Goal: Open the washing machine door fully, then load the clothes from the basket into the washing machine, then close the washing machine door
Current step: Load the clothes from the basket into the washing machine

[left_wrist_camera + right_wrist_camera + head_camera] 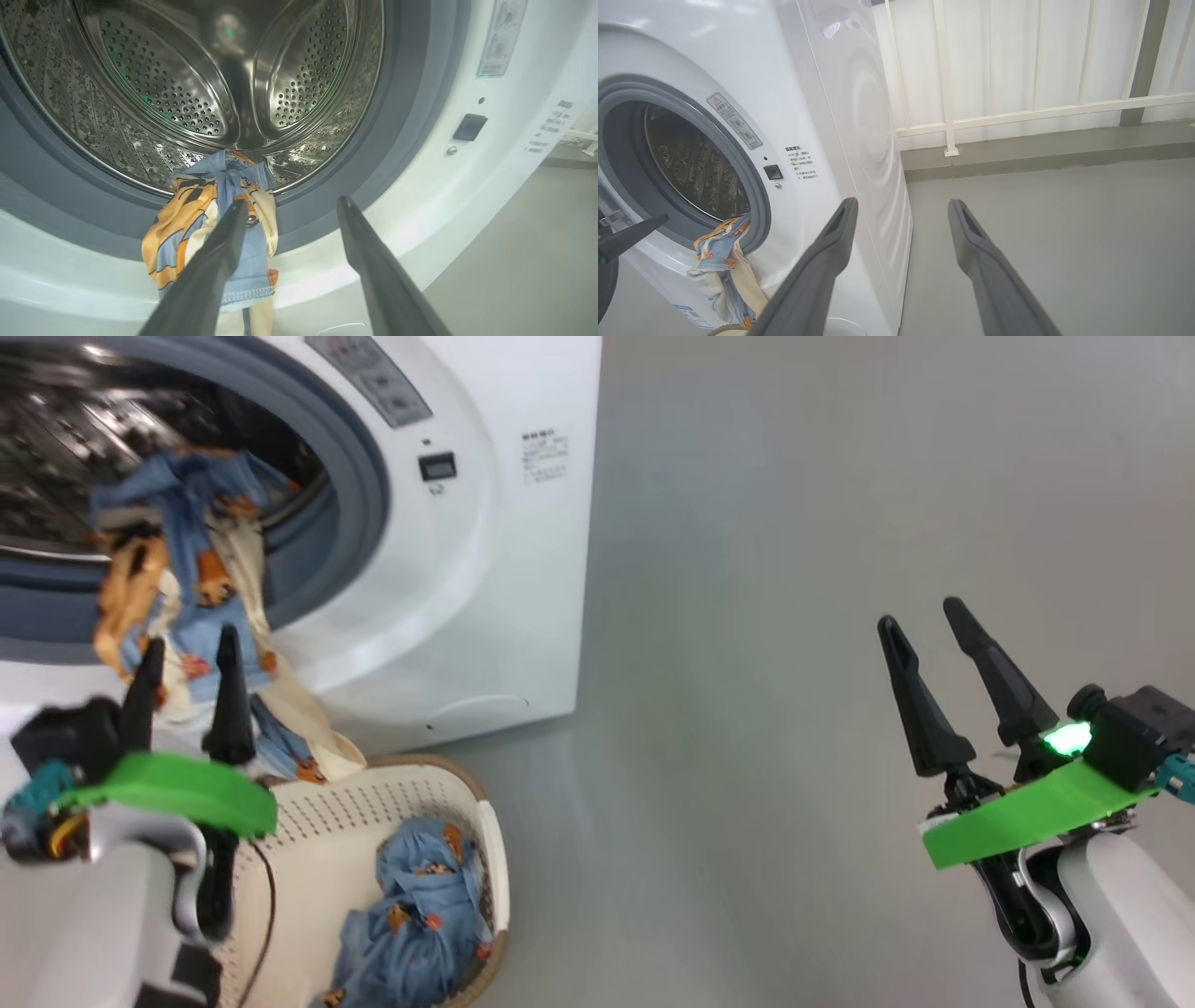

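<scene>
You have the washing machine (504,569) white and boxy, its mouth open on the perforated steel drum (154,84), ringed by a grey-blue gasket (359,495). A bundle of clothes (177,569), light blue with orange figures plus a cream piece, hangs out over the gasket's lower lip and trails down to the basket (493,859) just in front of the machine. A second blue garment (420,915) lies crumpled inside the basket. It seems apart from the trailing end, though you can't be sure.

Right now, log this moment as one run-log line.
washing machine: open | clothes: some draped over gasket, more in basket | left hand: open, by draped clothes | right hand: open, over floor
</scene>
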